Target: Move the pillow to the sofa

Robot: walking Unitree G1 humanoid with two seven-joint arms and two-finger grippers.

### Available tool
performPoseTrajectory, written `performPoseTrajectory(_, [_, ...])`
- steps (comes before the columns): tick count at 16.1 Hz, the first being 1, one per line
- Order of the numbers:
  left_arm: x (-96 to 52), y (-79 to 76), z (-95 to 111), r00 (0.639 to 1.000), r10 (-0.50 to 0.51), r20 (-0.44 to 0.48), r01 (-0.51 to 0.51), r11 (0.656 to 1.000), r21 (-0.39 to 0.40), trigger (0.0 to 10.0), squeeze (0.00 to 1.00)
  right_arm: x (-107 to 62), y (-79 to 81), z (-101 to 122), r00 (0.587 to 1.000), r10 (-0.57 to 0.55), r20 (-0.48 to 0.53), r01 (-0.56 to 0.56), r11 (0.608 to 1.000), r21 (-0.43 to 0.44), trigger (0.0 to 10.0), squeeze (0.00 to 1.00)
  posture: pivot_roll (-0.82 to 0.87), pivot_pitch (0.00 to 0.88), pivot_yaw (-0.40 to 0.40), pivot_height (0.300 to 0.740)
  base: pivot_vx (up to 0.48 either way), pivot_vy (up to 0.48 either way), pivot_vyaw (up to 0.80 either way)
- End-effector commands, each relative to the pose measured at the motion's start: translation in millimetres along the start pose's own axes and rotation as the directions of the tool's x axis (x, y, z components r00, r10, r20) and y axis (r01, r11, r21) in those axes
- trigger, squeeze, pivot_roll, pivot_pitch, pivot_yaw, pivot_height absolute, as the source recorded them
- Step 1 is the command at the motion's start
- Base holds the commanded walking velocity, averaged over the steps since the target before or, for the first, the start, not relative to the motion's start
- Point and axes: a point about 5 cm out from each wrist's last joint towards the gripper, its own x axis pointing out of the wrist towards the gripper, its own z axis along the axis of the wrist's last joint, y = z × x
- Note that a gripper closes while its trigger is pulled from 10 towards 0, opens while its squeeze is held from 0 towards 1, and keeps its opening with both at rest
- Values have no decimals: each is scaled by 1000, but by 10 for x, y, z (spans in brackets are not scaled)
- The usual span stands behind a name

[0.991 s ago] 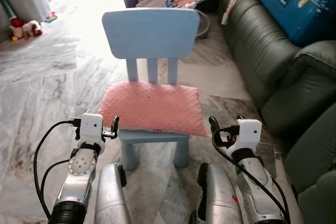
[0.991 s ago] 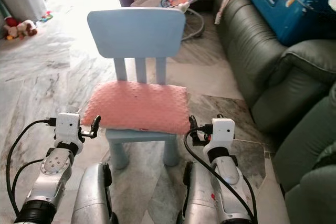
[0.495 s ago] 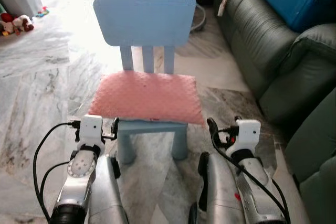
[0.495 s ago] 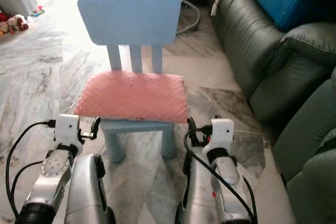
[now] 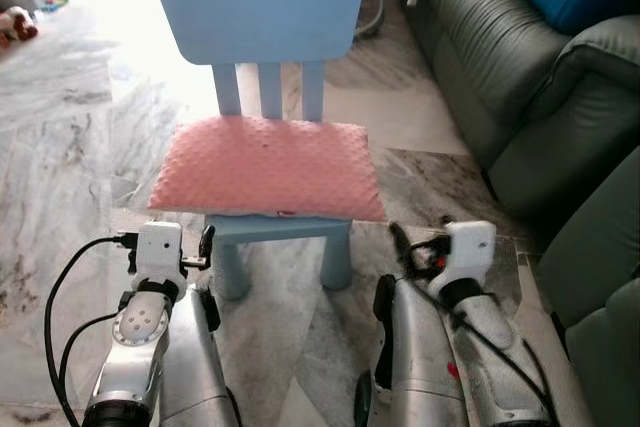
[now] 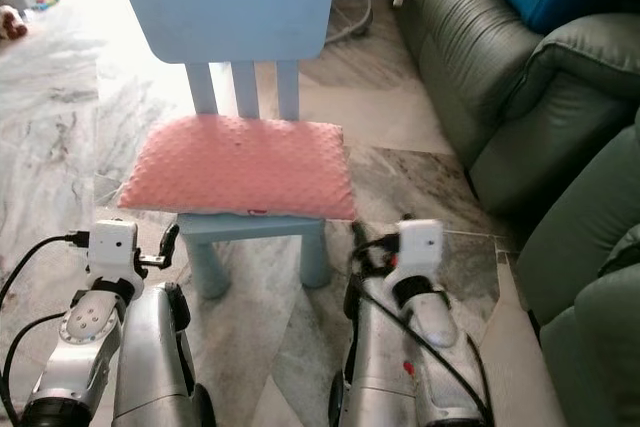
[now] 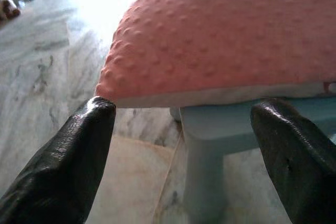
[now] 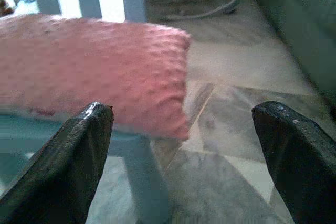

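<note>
Spreading wide, both pairs of black fingers stand released with nothing between them: the left gripper (image 7: pixel 181 129) faces the near left corner of the pillow (image 5: pixel 265 167), the right gripper (image 8: pixel 181 129) its near right corner, each just short of the fabric. The pink, dimpled pillow lies flat on the seat of a small blue chair (image 5: pixel 258 7), overhanging the seat on both sides. It looks light, soft and easily squashed, so a pinch would likely sink in and the middle may sag when lifted. The overhanging side edges seem the best hold, one gripper on each. The green sofa (image 5: pixel 520 97) stands to the robot's right, near the chair.
</note>
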Motion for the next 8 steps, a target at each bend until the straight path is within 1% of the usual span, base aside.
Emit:
performPoseTrajectory(1, [9, 23, 82, 1000, -2, 27, 2, 1000, 7, 10000, 0, 31, 32, 130, 999, 30, 42, -29, 999, -19, 10000, 0, -5, 72, -39, 427, 368, 0, 0])
performPoseTrajectory(2, [10, 22, 83, 1000, -3, 25, 3, 1000, 6, 10000, 0, 47, 41, 147, 998, 34, 43, -33, 999, -20, 10000, 0, -5, 72, -39, 427, 368, 0, 481])
performPoseTrajectory(3, [10, 23, 84, 1000, -2, 22, 2, 1000, 4, 10000, 0, 61, 38, 163, 999, 29, 44, -29, 1000, 0, 10000, 0, -5, 74, -42, 427, 368, 0, 675])
performPoseTrajectory(4, [9, 21, 87, 1000, -1, 22, 1, 1000, 2, 10000, 0, 70, 29, 180, 998, 27, 48, -28, 1000, 11, 10000, 0, -5, 74, -43, 427, 371, 0, 0])
performPoseTrajectory(7, [12, 19, 95, 1000, 2, 18, -2, 1000, -3, 10000, 0, 81, 4, 186, 999, 27, 41, -27, 1000, 2, 10000, 0, -6, 76, -43, 427, 321, 0, 0])
performPoseTrajectory(8, [15, 20, 98, 1000, 7, 16, -7, 1000, -5, 10000, 0, 77, -2, 178, 999, 25, 33, -25, 1000, 5, 10000, 0, -7, 76, -41, 427, 0, 0, 0])
